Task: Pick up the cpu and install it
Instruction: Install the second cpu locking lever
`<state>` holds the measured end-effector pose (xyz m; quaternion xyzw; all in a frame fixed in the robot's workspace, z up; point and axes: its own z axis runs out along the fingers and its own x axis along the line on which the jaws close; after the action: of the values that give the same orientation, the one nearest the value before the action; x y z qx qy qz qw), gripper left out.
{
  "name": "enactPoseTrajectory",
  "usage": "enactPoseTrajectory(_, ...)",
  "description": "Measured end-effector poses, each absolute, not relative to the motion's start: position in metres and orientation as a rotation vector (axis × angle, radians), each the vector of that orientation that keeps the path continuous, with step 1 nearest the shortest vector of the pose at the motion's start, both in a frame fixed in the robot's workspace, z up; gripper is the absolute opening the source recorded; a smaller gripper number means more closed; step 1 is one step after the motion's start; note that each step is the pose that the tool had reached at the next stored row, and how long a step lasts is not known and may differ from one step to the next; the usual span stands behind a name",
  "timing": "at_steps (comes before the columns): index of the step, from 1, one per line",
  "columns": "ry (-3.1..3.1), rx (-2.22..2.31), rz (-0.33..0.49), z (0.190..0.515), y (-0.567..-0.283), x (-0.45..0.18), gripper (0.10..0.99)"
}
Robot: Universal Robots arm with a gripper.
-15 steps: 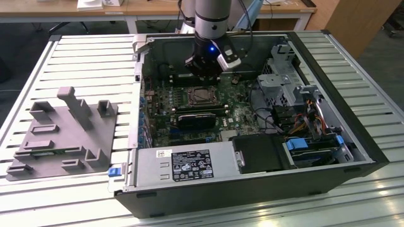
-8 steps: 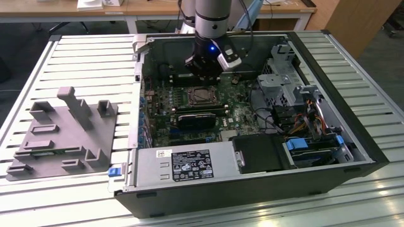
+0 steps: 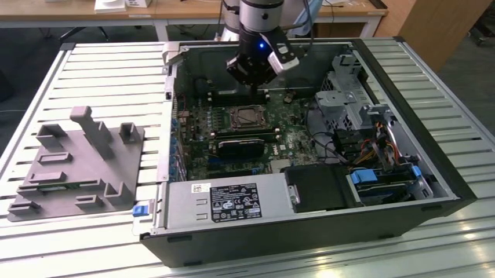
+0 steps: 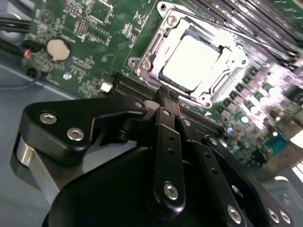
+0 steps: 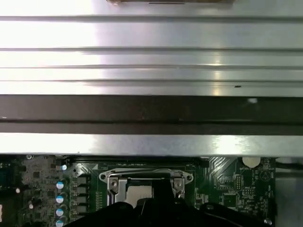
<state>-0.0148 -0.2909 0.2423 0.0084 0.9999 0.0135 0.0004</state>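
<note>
Pale silver, the cpu [image 4: 193, 64] sits flat inside the motherboard socket [image 4: 163, 28], framed by the socket's metal bracket (its top glares white in the second wrist view). The hand [image 4: 166, 97] hangs just above the socket's far edge, its black fingers [image 4: 168, 142] pressed together on nothing. In the exterior view the arm [image 3: 259, 35] reaches down into the open computer case [image 3: 309, 220] on the slatted desk [image 3: 93, 69], with a grey fixture block [image 3: 73, 168] lying to the exterior view's left.

Open computer case [image 3: 309, 191] on slatted table [image 3: 93, 69] — grey fixture block [image 3: 77, 165] beside it.
</note>
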Motion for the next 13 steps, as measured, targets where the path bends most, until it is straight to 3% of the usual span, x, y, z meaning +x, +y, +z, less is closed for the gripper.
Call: enactPoseTrajectory(13,3.14,0.026,0.043,0.252,-0.32,-0.015,0.106)
